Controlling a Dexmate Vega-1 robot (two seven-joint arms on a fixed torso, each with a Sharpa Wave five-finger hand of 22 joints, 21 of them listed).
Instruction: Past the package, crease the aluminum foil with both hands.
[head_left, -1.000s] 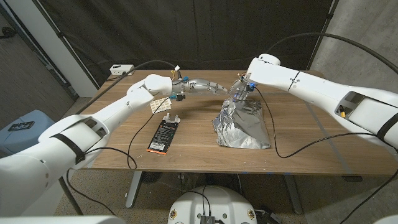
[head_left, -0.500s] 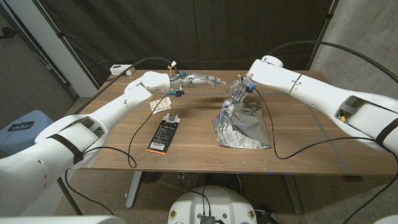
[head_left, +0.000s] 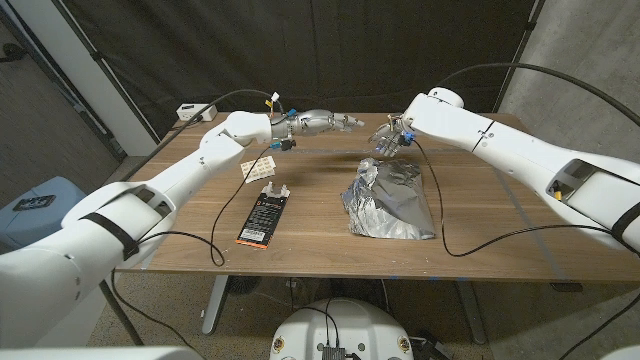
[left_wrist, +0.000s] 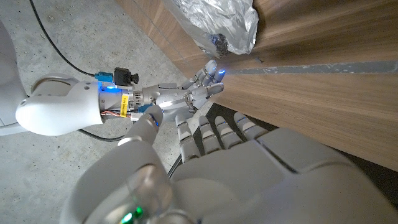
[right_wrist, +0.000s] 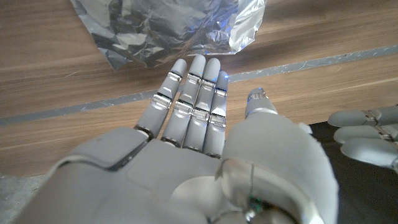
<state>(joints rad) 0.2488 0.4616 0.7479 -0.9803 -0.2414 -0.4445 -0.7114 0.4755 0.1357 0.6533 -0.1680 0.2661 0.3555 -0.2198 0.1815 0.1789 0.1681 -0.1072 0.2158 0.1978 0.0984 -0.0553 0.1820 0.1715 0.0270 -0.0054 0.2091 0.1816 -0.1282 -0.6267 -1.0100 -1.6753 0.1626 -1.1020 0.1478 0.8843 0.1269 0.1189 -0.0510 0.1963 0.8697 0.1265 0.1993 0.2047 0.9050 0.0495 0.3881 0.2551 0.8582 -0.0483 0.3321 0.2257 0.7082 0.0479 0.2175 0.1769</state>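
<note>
The crumpled aluminum foil (head_left: 390, 200) lies right of the table's middle; its far edge also shows as the foil (left_wrist: 217, 22) and the foil (right_wrist: 168, 28) in the wrist views. A black package (head_left: 263, 217) lies flat to its left. My right hand (head_left: 392, 135) hovers just beyond the foil's far edge, fingers straight and together, holding nothing; it appears as the right hand (right_wrist: 199, 118) and the right hand (left_wrist: 186, 96). My left hand (head_left: 325, 122) reaches in near the table's far edge with fingers extended toward the right hand, empty, and shows as the left hand (left_wrist: 224, 162).
Small white cards (head_left: 258, 168) lie beyond the package. A white power box (head_left: 195, 112) sits at the far left corner. Black cables trail over the table (head_left: 500, 250) on both sides of the foil. A dark curtain hangs behind.
My left hand has risen. The right hand has come off the foil's far edge; the foil stays in place.
</note>
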